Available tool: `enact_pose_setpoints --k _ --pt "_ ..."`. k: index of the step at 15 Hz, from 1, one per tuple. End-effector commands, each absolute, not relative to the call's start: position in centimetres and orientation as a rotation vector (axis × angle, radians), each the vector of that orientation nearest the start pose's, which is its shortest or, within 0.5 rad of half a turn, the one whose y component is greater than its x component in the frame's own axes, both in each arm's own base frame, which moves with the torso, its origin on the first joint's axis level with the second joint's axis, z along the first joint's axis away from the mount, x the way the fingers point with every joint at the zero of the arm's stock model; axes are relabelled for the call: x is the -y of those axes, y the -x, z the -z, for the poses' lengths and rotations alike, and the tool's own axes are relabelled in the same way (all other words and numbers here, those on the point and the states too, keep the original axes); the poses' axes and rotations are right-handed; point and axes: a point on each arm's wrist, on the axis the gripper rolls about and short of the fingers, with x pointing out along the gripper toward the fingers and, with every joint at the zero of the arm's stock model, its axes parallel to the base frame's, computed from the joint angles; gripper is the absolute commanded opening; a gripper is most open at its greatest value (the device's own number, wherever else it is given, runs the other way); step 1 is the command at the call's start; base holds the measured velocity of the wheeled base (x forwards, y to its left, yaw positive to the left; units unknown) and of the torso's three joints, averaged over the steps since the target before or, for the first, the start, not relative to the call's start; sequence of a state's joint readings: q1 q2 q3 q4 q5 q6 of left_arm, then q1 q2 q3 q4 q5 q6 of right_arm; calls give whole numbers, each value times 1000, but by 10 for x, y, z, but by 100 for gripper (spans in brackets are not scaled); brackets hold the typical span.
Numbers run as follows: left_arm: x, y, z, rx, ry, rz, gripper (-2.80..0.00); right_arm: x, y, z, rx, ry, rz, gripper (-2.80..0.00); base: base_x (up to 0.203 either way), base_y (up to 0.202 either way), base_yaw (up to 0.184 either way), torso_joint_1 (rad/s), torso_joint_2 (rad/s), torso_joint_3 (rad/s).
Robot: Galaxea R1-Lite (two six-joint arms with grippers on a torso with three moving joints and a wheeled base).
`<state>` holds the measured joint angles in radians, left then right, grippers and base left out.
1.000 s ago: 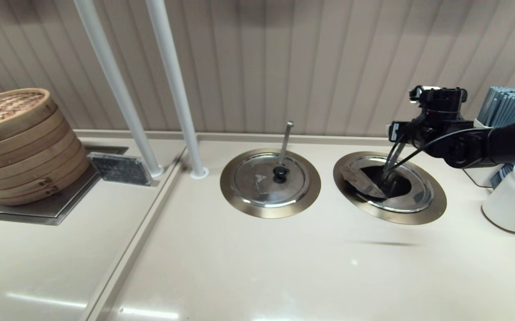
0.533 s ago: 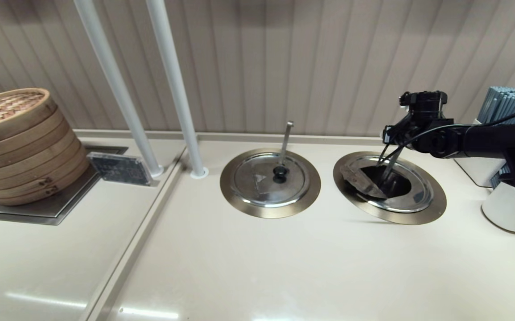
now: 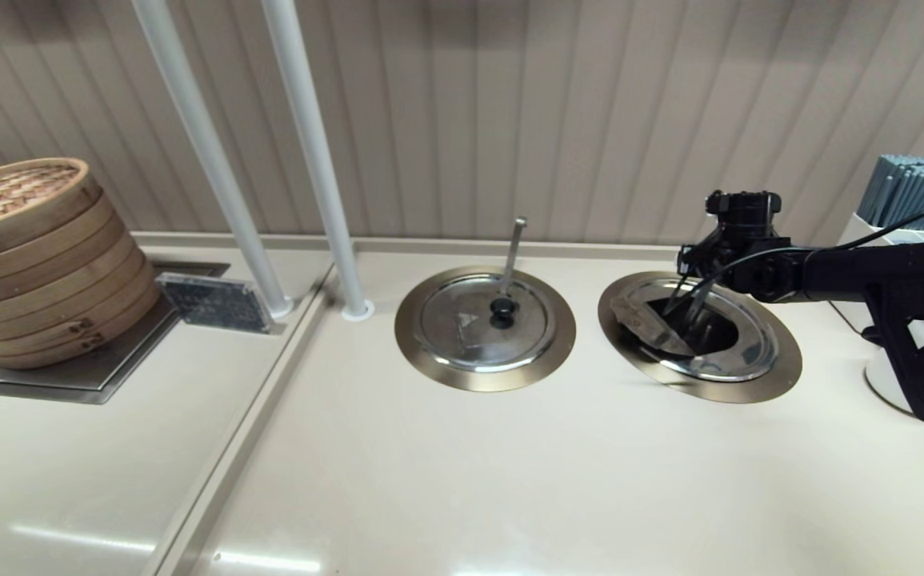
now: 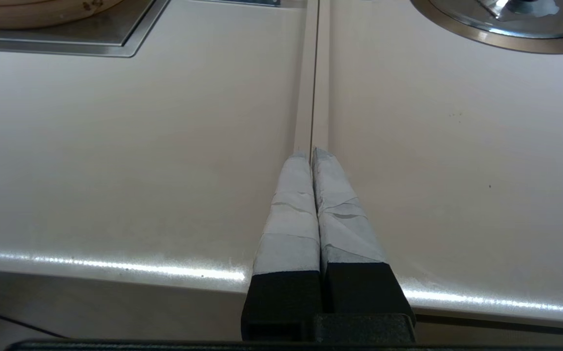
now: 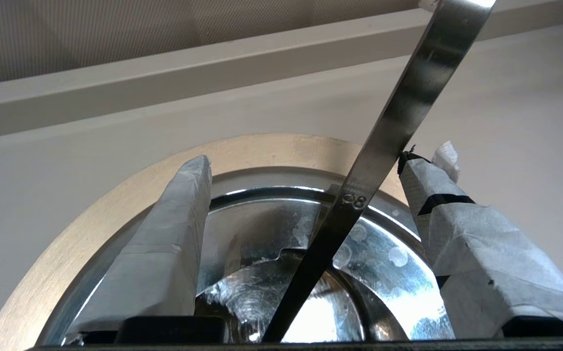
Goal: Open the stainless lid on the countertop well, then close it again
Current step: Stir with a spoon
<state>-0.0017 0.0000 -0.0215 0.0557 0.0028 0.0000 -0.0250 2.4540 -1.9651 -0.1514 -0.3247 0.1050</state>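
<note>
The countertop well (image 3: 782,376) sits at the right, its bronze rim round the stainless lid (image 3: 742,352). The lid's wedge panel (image 3: 644,324) is folded back to the left, baring the dark cavity (image 3: 702,334). The black knob is hidden. My right gripper (image 3: 687,302) hangs over the opening, open. In the right wrist view, a flat steel handle (image 5: 383,141) slants up out of the well between the right gripper's (image 5: 305,158) fingers, close by one fingertip, above the shiny lid (image 5: 398,273). My left gripper (image 4: 312,152) is shut on nothing, parked well above the counter's front edge.
The twin lidded well (image 3: 484,322) with a black knob (image 3: 502,308) and a ladle handle (image 3: 514,248) lies to the left. Two white poles (image 3: 314,160) rise behind. A bamboo steamer (image 3: 30,256) stands far left; a white jar (image 3: 882,376) and a grey stick holder (image 3: 918,188) far right.
My right arm has swung left and down, bringing the wrist closer over the well's far edge and the forearm into view. The folded panel has not moved.
</note>
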Motion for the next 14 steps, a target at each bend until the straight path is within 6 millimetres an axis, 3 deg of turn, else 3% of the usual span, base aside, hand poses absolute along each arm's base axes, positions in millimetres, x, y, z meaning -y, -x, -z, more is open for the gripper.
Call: enact_pose_setpoints --k 1,14 --pt "0 25 -76 -34 0 -2 -280 23 -521 -133 -295 -57 369 0 0 0 0 0 0 0" --pt "0 25 -76 -34 -1 -2 -280 32 -531 -101 -280 -70 385 0 0 0 0 0 0 0"
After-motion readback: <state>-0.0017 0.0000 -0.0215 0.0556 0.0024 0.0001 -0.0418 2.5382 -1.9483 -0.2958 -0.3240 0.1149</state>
